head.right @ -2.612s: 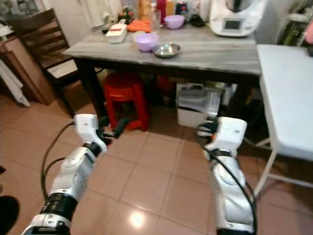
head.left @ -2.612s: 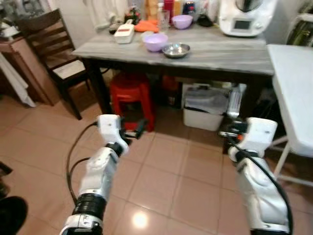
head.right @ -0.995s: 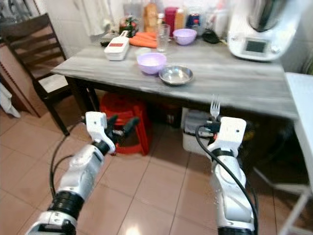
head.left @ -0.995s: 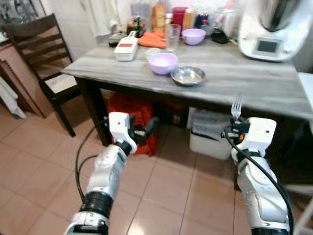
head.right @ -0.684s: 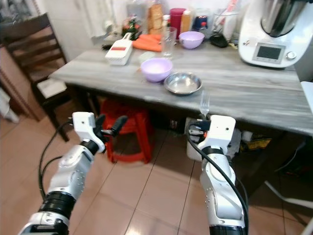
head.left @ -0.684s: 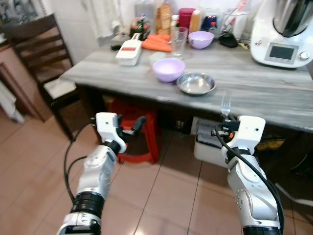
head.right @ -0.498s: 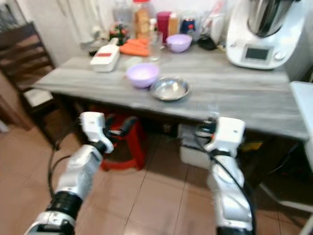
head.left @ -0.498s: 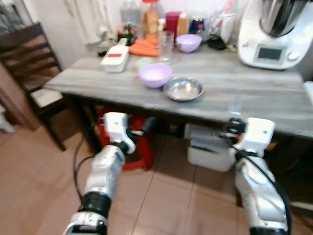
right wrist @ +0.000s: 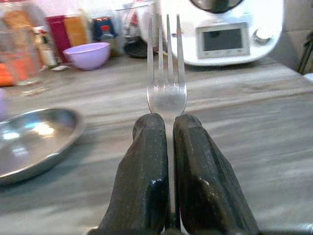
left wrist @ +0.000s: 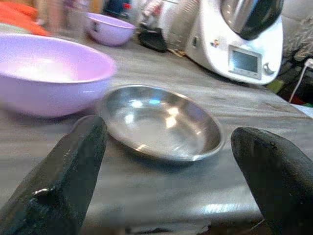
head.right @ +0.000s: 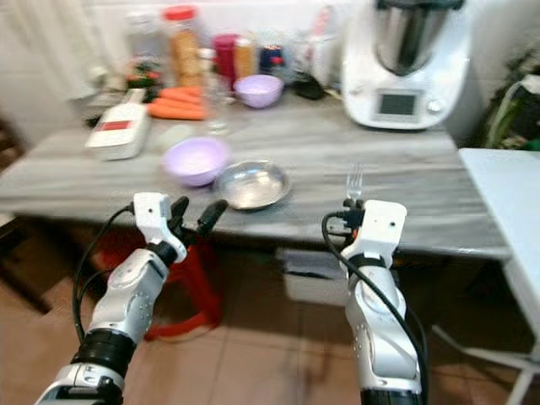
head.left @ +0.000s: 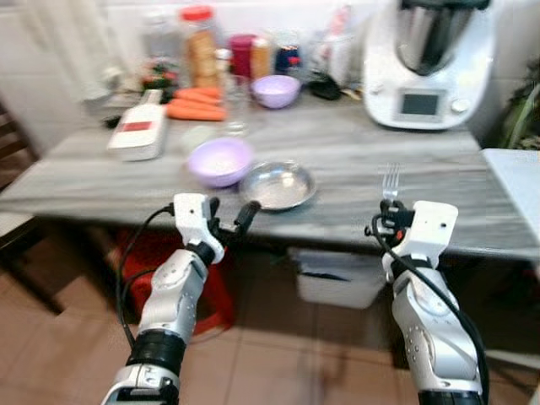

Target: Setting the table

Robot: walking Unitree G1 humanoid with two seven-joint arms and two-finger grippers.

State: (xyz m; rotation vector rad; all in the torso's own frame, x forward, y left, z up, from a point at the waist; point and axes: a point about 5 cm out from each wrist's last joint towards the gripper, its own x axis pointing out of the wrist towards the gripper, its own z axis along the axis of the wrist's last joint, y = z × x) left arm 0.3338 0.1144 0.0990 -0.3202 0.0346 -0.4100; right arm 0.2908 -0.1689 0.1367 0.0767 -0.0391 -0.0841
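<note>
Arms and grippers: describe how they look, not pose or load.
Both arms are glossy silver-white with black rings near the base and black cables looping to boxy white wrist blocks. The left gripper and right gripper each have two long, rounded, matte black fingers.

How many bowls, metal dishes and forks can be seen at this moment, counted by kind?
Purple bowls: 2, the near bowl and the far bowl
Metal dish: 1
Fork: 1, clamped in the right gripper
Total: 4
</note>
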